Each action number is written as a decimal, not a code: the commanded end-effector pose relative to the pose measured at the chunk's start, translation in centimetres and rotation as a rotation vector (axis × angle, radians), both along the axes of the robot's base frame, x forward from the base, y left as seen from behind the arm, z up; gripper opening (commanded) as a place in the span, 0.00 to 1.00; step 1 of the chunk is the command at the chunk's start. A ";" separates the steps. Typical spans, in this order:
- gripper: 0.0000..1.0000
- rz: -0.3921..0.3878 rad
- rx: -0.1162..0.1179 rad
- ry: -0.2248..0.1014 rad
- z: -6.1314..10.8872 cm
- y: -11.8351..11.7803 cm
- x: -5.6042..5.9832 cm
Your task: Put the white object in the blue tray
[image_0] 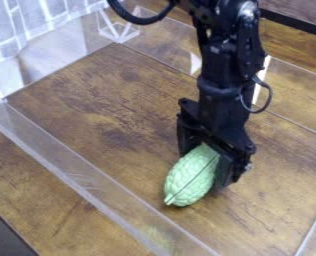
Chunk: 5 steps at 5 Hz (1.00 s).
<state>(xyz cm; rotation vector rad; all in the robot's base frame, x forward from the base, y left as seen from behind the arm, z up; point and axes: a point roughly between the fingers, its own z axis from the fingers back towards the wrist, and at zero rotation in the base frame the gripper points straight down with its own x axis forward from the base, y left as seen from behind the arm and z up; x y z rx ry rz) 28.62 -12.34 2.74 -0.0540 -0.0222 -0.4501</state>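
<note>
The gripper (209, 160) points down over the table (94, 100), its jaws standing apart on either side of the upper end of the bumpy object (194, 174). That object lies on the table, stretching from the gripper toward the lower left.

Soft, grainy, evenly lit; faint glare

No readable text in view

No lettering, label, brand mark, number or sign can be made out on any surface in the camera view; everything shown is plain and unmarked at this sharpness.
</note>
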 end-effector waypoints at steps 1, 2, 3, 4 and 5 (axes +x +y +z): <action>0.00 -0.002 -0.014 -0.023 0.6 -0.1 0.5; 0.00 0.025 -0.008 -0.014 0.5 0.4 1.0; 0.00 0.048 -0.003 -0.003 0.4 0.9 1.4; 0.00 0.072 0.002 0.008 0.4 1.4 1.8; 0.00 0.102 0.008 0.022 0.4 1.9 2.1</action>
